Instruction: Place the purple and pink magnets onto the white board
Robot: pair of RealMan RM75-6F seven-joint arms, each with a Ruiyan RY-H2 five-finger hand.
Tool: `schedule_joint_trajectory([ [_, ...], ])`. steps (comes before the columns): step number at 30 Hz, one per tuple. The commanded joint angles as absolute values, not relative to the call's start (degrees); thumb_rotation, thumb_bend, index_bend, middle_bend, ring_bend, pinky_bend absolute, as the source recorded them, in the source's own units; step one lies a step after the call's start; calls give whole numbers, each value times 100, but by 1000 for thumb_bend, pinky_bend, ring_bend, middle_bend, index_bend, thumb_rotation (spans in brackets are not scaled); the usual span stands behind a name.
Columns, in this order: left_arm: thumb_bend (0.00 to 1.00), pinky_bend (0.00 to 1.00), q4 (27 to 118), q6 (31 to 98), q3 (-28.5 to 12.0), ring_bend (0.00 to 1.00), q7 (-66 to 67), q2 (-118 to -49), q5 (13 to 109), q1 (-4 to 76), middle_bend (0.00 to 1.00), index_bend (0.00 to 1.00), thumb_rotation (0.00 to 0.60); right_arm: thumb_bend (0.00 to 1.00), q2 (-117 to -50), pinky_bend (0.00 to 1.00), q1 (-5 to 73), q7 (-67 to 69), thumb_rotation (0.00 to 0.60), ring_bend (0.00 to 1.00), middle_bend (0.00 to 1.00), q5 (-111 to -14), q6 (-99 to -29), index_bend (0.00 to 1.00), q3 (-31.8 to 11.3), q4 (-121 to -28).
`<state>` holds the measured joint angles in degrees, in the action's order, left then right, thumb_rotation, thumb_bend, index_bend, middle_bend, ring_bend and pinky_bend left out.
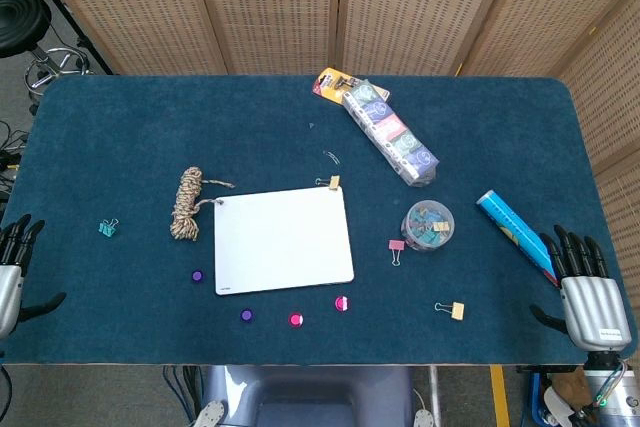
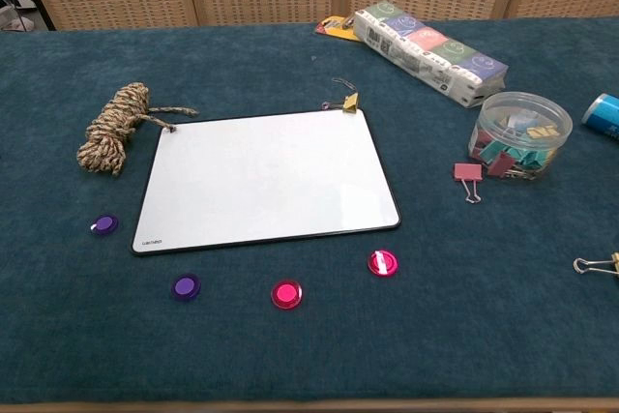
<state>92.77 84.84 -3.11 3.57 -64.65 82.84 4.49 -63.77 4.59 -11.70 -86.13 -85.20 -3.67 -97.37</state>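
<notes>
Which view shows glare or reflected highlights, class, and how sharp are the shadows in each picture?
Chest view: small bright highlights sit on the pink magnets and the clear tub; the white board looks evenly lit, and shadows are soft and short. Head view: lighting is flat and diffuse, with one white glint on a pink magnet; everything looks in focus, though small items are too small for detail.

The head view looks steeply down from above the near edge, taking in the whole table (image 1: 120, 137), the screen behind it and a stool at the far left, with a hand at each near corner. The chest view sits lower and closer, facing forward at a shallow slant across the table's middle. Both share the board (image 1: 284, 241) (image 2: 266, 178), the magnets along its near side, the rope (image 1: 187, 204) (image 2: 114, 127) and the clip jar (image 1: 427, 224) (image 2: 518, 133).
</notes>
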Motion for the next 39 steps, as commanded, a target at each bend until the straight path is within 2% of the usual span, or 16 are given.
schedule_joint_trajectory([
  [1,0,0,9263,8421,-310,0,415,-6478,8238,471,0,0,600,0,-6379,0,464,-1181,600,0,0,-8597,-8496,0,-361,-9733],
  [17,0,0,9171,8299,-264,0,471,-6542,8314,547,0,8,600,0,-6356,0,468,-1143,600,0,0,-8590,-8465,0,-349,-9763],
  [24,13,0,9056,7803,-188,0,260,-6627,8372,792,0,175,600,0,-6310,0,461,-1059,600,0,0,-8502,-8460,0,-388,-9778],
  [27,79,0,8998,7572,-195,0,175,-6688,8379,937,0,250,600,0,-6291,0,458,-1023,600,0,0,-8467,-8458,0,-405,-9779],
  [29,169,0,8955,7386,-221,0,175,-6745,8366,1069,0,300,600,0,-6279,0,460,-1002,600,0,0,-8442,-8444,0,-412,-9780],
  [32,245,0,8906,7189,-250,0,230,-6857,8384,1235,0,377,600,0,-6272,0,466,-983,600,0,0,-8418,-8418,0,-415,-9780],
  [39,276,0,8874,6757,-320,0,594,-7166,8383,1636,0,433,600,0,-6278,0,476,-1015,600,0,0,-8384,-8387,0,-415,-9765],
])
